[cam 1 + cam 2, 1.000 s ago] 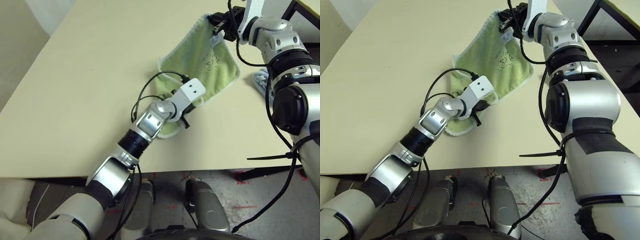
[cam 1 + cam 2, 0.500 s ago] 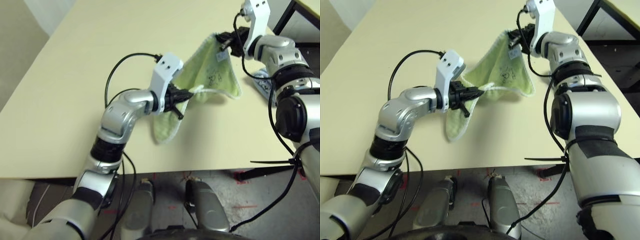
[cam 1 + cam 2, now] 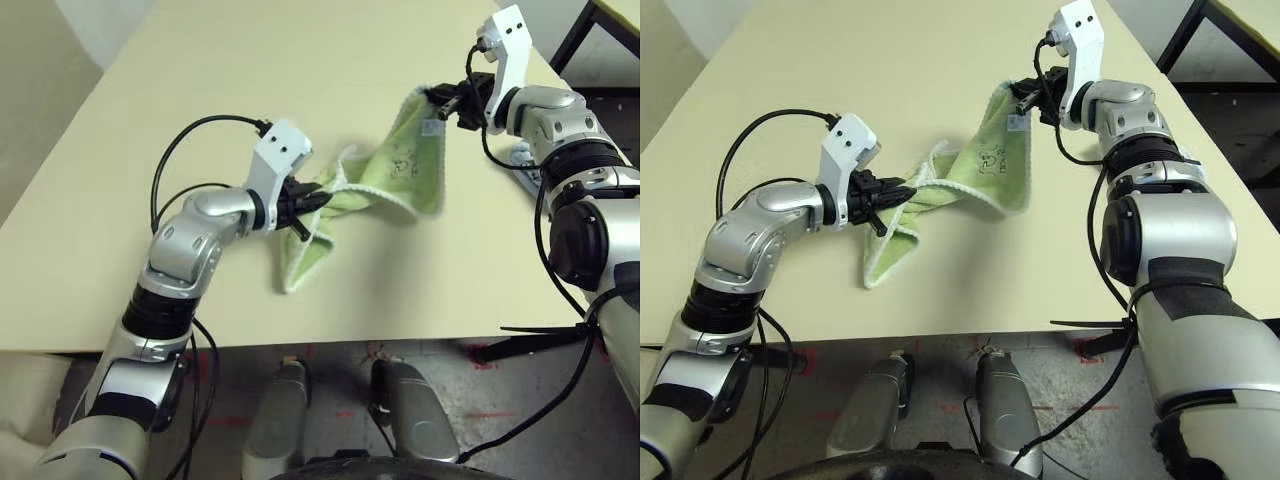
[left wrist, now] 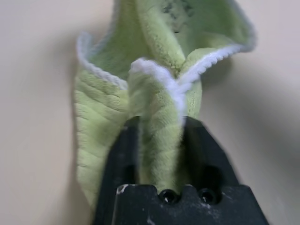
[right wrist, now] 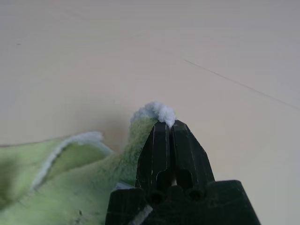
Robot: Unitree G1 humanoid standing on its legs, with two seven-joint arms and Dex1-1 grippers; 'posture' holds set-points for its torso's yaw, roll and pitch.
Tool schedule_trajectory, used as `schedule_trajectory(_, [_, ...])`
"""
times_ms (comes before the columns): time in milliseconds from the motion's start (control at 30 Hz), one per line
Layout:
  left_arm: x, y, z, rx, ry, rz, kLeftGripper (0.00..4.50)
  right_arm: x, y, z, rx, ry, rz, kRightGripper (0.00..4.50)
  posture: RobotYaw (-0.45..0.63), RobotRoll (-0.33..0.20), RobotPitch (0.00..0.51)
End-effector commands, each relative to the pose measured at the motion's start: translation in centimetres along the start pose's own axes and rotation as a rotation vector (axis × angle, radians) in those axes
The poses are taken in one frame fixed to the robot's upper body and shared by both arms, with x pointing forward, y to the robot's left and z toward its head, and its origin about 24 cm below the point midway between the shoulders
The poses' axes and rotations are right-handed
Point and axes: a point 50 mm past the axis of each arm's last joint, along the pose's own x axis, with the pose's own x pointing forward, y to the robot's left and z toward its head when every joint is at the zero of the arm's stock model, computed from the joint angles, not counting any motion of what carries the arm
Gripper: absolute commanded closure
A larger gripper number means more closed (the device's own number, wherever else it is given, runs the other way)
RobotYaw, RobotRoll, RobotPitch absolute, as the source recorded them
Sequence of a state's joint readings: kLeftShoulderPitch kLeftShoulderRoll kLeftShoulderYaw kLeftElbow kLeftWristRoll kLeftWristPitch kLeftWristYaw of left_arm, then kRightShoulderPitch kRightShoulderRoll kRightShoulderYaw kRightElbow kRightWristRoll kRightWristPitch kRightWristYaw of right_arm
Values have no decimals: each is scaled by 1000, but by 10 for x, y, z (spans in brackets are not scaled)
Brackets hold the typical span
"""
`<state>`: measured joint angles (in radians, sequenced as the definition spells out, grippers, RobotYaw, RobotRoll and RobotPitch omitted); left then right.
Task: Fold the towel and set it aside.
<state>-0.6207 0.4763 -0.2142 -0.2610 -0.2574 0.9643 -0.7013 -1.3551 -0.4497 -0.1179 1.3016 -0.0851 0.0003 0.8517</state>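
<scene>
Towel [image 3: 395, 175] held off the table [image 3: 200, 90], strung between both grippers above the right half of the tabletop. Light green terry, white stitched edge, small dark embroidered motif [image 3: 408, 160] on the upper panel, white tag [image 3: 433, 128] close to the right-hand grip.

Left gripper [image 3: 318, 199] opening around a bunched fold of the towel near its middle edge; in the left wrist view, black fingers [image 4: 123, 159] on either side of a thick green pleat with white edging running up its front. Gripper [image 4: 159, 154] narrow, cloth filling the gap.

Right gripper [image 3: 447, 100] pinched on the far top corner of the towel, higher than the left one. In the right wrist view, fingers [image 5: 159, 150] drawn together with only a tuft of white edging showing past the tips; gripper [image 5: 168, 129] closed tight on that corner.

Between the two grips, cloth sagging in a shallow curve. Below the left grip, a loose flap [image 3: 305, 260] hanging down, lower end at or near the tabletop; contact not clear.

Light blue cloth [image 3: 525, 160] partly visible on the table behind the right forearm.
</scene>
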Motion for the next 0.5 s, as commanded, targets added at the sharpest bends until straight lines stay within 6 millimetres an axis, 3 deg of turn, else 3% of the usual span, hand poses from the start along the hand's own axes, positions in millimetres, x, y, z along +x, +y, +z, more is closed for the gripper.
schedule_trajectory(33, [-8,-6,9,49,26,-65,937,-1,0,-2,-3,8,8,4500,198,0,138])
schedule_trajectory(100, [-12,-5,14,60,29,-74,139,-1,0,-1,-4,8,8,4500,198,0,137])
schedule_trajectory(133, [-13,-5,17,63,30,-78,62,-1,0,-1,-4,9,7,4500,197,0,135])
schedule_trajectory(333, [-23,-6,37,90,13,-112,62,-1,0,0,-7,7,7,4500,199,0,133])
schedule_trajectory(500, [-11,-22,47,139,-6,-157,62,0,0,1,-10,3,6,4500,203,0,126])
